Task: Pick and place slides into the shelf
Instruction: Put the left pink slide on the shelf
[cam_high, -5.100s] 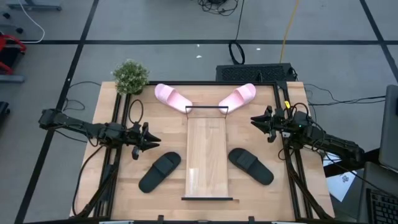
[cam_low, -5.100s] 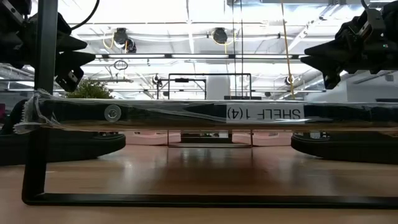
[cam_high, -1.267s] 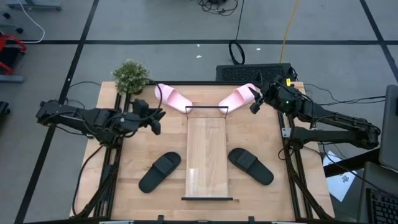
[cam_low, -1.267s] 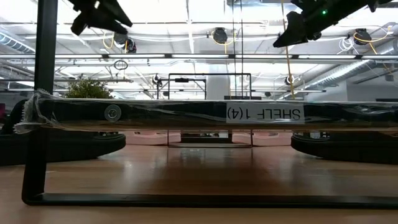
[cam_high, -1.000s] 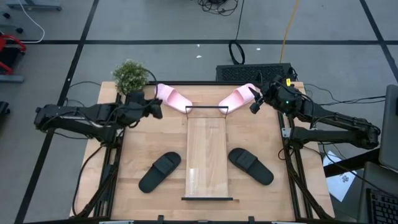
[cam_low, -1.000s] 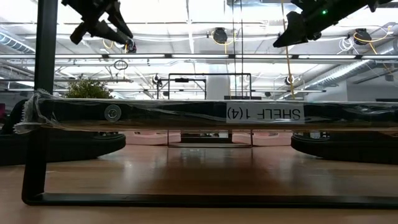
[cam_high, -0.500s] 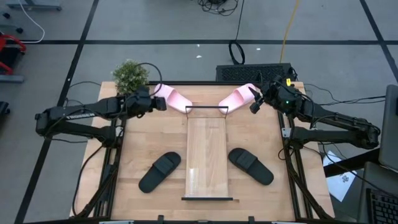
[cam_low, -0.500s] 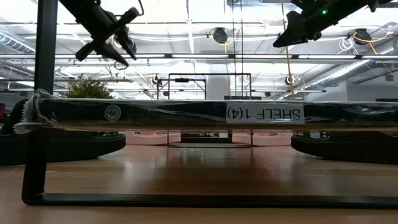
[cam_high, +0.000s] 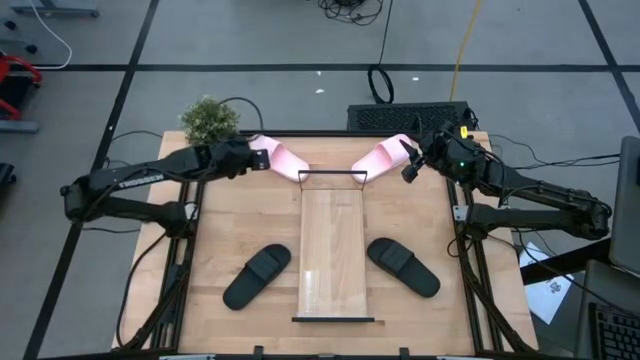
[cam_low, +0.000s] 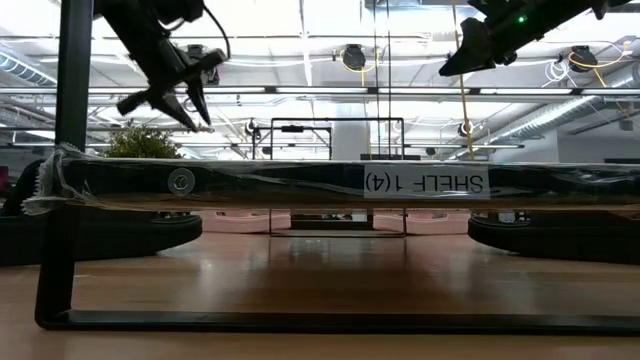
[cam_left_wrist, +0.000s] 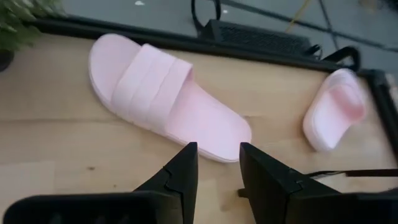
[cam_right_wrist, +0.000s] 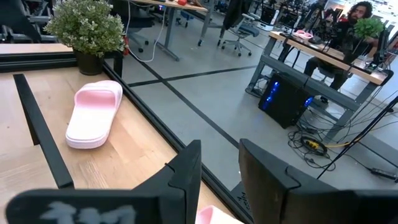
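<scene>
Four slides lie on the table around the shelf (cam_high: 333, 252), none on it.

The left pink slide (cam_high: 278, 156) and right pink slide (cam_high: 382, 154) lie at the far end of the shelf, angled toward each other; the left black slide (cam_high: 256, 276) and right black slide (cam_high: 403, 267) flank its sides. The left gripper (cam_high: 257, 158) hovers over the left pink slide, fingers (cam_left_wrist: 180, 171) narrowly parted. The right gripper (cam_high: 408, 160) hangs above the right pink slide, fingers (cam_right_wrist: 186, 168) slightly apart. A potted plant (cam_high: 210, 122) stands at the far left corner.
</scene>
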